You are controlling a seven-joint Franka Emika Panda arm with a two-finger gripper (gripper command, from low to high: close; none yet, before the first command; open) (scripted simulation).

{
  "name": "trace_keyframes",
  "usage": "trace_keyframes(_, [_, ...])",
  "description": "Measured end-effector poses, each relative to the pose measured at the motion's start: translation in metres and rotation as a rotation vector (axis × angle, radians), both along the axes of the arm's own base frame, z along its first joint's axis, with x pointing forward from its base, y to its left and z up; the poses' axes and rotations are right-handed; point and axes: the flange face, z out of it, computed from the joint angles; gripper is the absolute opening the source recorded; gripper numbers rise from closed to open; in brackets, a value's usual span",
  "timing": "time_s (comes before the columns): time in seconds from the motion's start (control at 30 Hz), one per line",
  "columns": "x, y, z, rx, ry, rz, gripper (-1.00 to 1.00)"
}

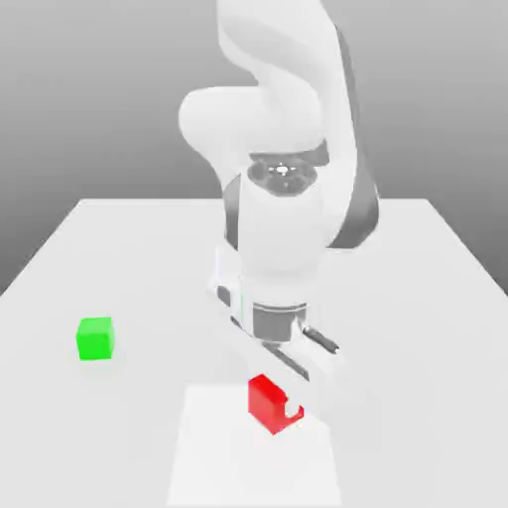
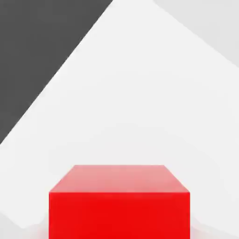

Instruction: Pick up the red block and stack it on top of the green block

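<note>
The red block (image 1: 266, 399) sits low in the middle of the exterior view, turned at an angle, directly under the white arm's hand. My gripper (image 1: 274, 401) is down around it and shut on it, and one white fingertip (image 1: 293, 407) presses against the block's side face. The other finger is hidden behind the block. In the hand view the red block (image 2: 119, 205) looms very close. The green block (image 1: 95, 337) rests on the table toward the exterior view's left, well apart from the gripper.
The white table (image 1: 417, 298) spreads out on all sides. A brighter rectangular patch (image 1: 218, 456) lies on it below the red block. In the hand view a dark area (image 2: 37, 46) lies beyond the table's edge.
</note>
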Motion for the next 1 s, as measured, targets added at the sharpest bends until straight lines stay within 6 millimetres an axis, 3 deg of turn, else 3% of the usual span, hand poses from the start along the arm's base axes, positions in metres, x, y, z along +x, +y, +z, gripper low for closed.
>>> trace_keyframes(0.1, [-0.019, -0.066, 0.010, -0.009, 0.000, -0.073, -1.00])
trace_keyframes(0.17, [-0.035, -0.097, 0.016, -0.012, 0.002, -0.095, -1.00])
trace_keyframes(0.3, [-0.074, -0.151, 0.024, -0.015, 0.005, -0.134, -1.00])
trace_keyframes(0.47, [-0.140, -0.212, 0.031, -0.007, 0.006, -0.215, -1.00])
trace_keyframes(0.6, [-0.193, -0.242, 0.031, 0.006, 0.001, -0.273, -1.00])
trace_keyframes(0.87, [-0.199, -0.245, -0.023, 0.012, -0.003, -0.277, -1.00])
trace_keyframes(0.9, [-0.201, -0.245, -0.030, 0.010, -0.001, -0.280, 1.00])
trace_keyframes(1.0, [-0.197, -0.243, -0.030, 0.010, -0.001, -0.267, 1.00])
